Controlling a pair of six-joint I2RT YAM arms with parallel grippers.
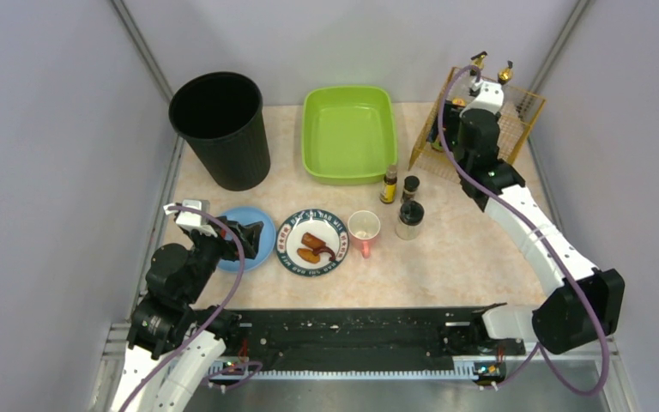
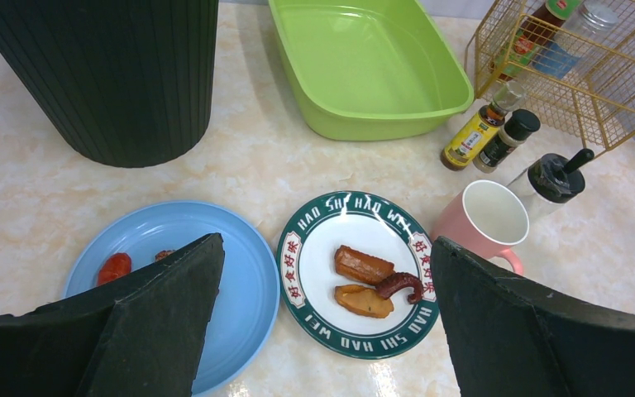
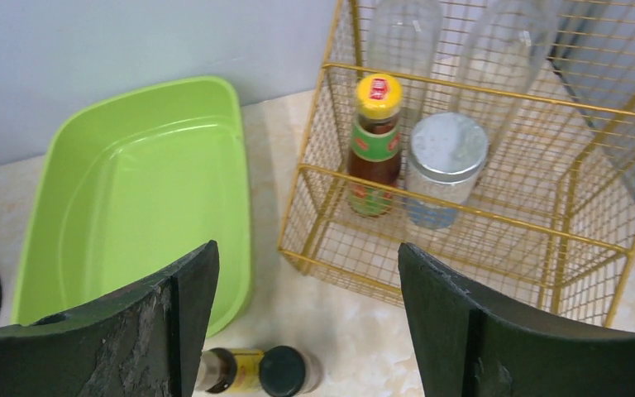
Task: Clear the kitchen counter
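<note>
The beige kitchen counter (image 1: 455, 257) carries a blue plate (image 1: 262, 249) with red scraps (image 2: 114, 267), a green-rimmed white plate (image 1: 287, 243) with brown food pieces (image 2: 364, 265), a pink cup (image 1: 365, 229), a yellow-label bottle (image 1: 389, 184), a black-capped shaker (image 1: 410, 187) and a black-lidded glass dispenser (image 1: 409, 220). My left gripper (image 1: 256, 236) is open and empty, high over the two plates (image 2: 327, 244). My right gripper (image 1: 453, 137) is open and empty, above the counter between tub and basket (image 3: 307, 248).
A black ribbed bin (image 1: 220, 129) stands back left and a lime-green tub (image 1: 348, 133) back centre. A gold wire basket (image 1: 515, 120) at back right holds a yellow-capped sauce bottle (image 3: 374, 145) and a silver-lidded jar (image 3: 446, 157). A black rail (image 1: 352, 330) runs along the near edge.
</note>
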